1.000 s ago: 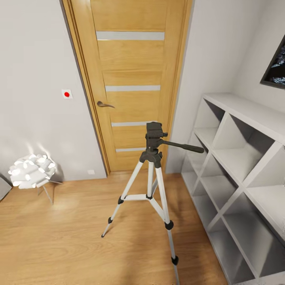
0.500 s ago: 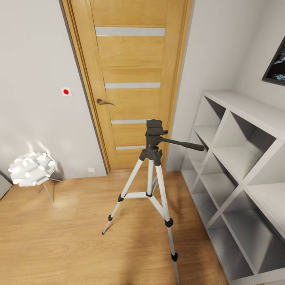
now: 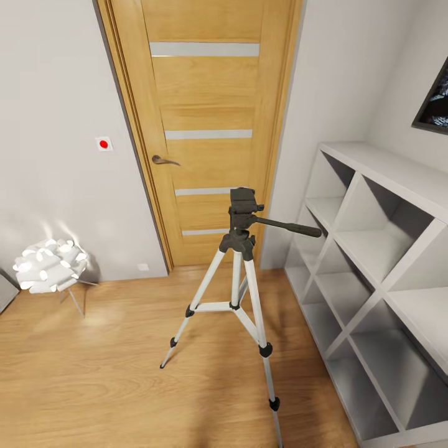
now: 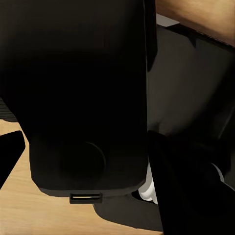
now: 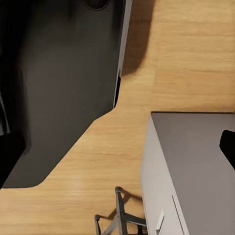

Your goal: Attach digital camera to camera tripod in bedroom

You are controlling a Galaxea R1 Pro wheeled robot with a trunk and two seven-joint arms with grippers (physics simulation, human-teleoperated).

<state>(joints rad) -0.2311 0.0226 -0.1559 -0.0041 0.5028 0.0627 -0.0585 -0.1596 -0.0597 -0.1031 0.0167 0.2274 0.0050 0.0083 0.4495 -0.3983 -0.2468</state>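
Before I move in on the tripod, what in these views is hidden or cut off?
- Silver-legged camera tripod: its near leg runs off the head view's bottom edge, foot unseen.
- Dark framed picture: cropped by the head view's right edge.
- Left wrist view: a large black body up close blocks it; whether anything is held cannot be told.

Right gripper (image 5: 117, 117) fingers apart.

My camera tripod (image 3: 238, 274) loses its nearest leg at the head view's bottom edge. The shelf (image 3: 398, 186) and picture (image 3: 435, 102) are cut off at the right. A dark blurred bulk blocks my left wrist view.
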